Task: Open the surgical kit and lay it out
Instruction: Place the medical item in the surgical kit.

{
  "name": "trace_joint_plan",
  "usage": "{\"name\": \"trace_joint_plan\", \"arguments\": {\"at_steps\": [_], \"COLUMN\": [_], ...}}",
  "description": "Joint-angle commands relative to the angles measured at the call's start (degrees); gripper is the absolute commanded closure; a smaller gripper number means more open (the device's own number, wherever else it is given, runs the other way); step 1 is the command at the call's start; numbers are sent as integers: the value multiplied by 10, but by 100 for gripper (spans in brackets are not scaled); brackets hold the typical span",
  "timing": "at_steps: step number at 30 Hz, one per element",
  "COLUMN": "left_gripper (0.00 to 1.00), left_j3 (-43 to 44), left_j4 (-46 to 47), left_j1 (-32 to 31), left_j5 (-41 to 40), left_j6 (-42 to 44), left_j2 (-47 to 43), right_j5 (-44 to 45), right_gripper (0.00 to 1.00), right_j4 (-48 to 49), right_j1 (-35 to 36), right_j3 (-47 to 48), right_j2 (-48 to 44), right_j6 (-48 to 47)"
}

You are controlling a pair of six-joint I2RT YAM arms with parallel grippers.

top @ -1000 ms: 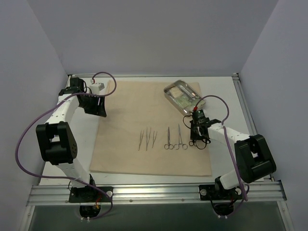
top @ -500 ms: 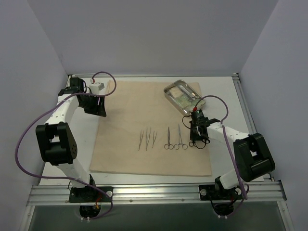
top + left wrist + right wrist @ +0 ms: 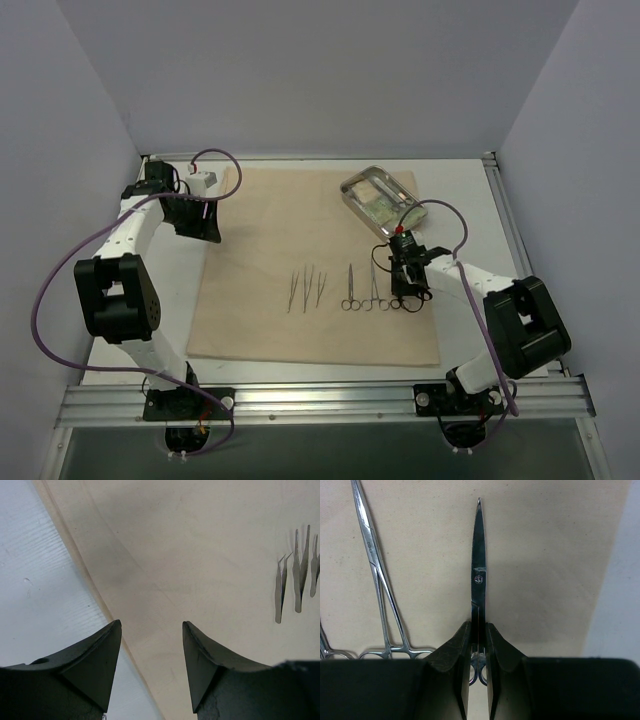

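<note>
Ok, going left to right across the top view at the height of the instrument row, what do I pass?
left gripper, open at the cloth's left edge → tweezers, three side by side → first forceps → second forceps → right gripper, shut on the scissors

We record the cloth wrap (image 3: 300, 230) as matt beige woven fabric. Scissors (image 3: 479, 555), forceps (image 3: 369, 542) and tweezers (image 3: 298, 587): bright polished metal. Tray (image 3: 360, 177): glossy steel. Right gripper (image 3: 478, 626) fingers: matt black plastic. Table (image 3: 40, 595): white, faintly ribbed.
</note>
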Motion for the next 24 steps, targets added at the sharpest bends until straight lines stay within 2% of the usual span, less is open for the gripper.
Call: {"name": "trace_joint_plan", "arguments": {"at_steps": [1,6,8,12,16,24], "left_gripper": [39,39,39,39,39,39], "left_j3": [0,0,0,0,0,0], "left_j4": [12,12,12,11,12,11], "left_j1": [5,5,5,5,6,6], "left_j5": [7,8,8,8,11,12], "left_j6": [8,9,9,11,10,10], "left_j2": [-23,-23,-23,-23,-21,-24], "right_j5": [21,26,28,39,45,28], "right_gripper": [95,83,82,74,73,82], "right_j4": [-56,-59,-59,-62,-61,-31], "right_j1": [10,12,12,11,10,7], "right_j3": [13,15,16,18,23,27], "right_j2": [10,20,21,19,16,33], "right_j6": [13,16,16,22,24,13]}}
